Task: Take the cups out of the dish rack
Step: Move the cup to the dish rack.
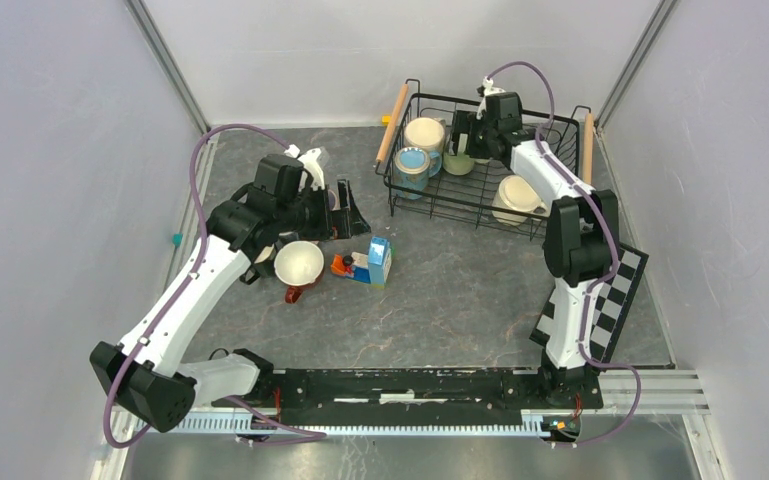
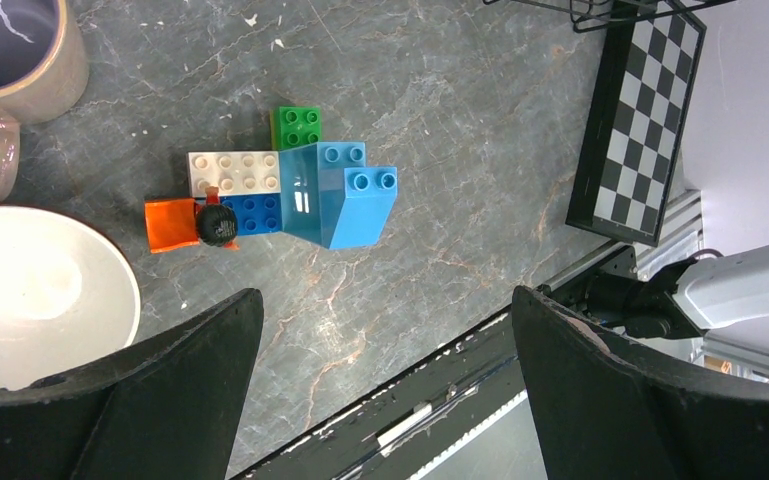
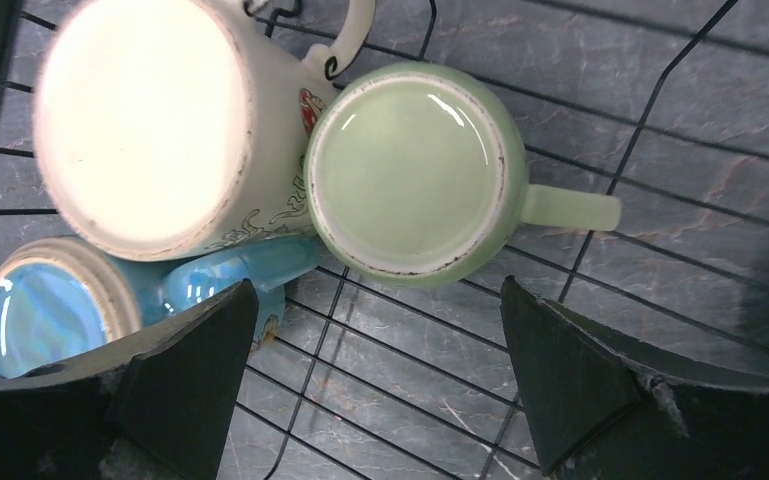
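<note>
The black wire dish rack (image 1: 465, 200), a wooden rod handle on each side, sits at the far right of the tabletop (image 1: 460, 300). In its back left part, bottoms up, crowd a cream cup (image 3: 150, 120), a pale green cup (image 3: 405, 165) touching it, and a glossy blue cup (image 3: 45, 310). A second cream cup (image 1: 516, 197) lies near the rack's right side. The right gripper (image 3: 375, 300) hangs spread wide over the green cup. The left gripper (image 2: 380, 310), released and empty, hovers by the toy blocks (image 2: 300, 195).

Dish rack (image 1: 465, 210) sits at the far right of the table (image 1: 440, 310); three cups (image 1: 425, 135) bunch in its left end, a fourth cup (image 1: 516, 196) at its front right; before it to the left, a block cluster (image 1: 368, 265), then a group of cups; a board (image 1: 615, 300) at the right edge.
</note>
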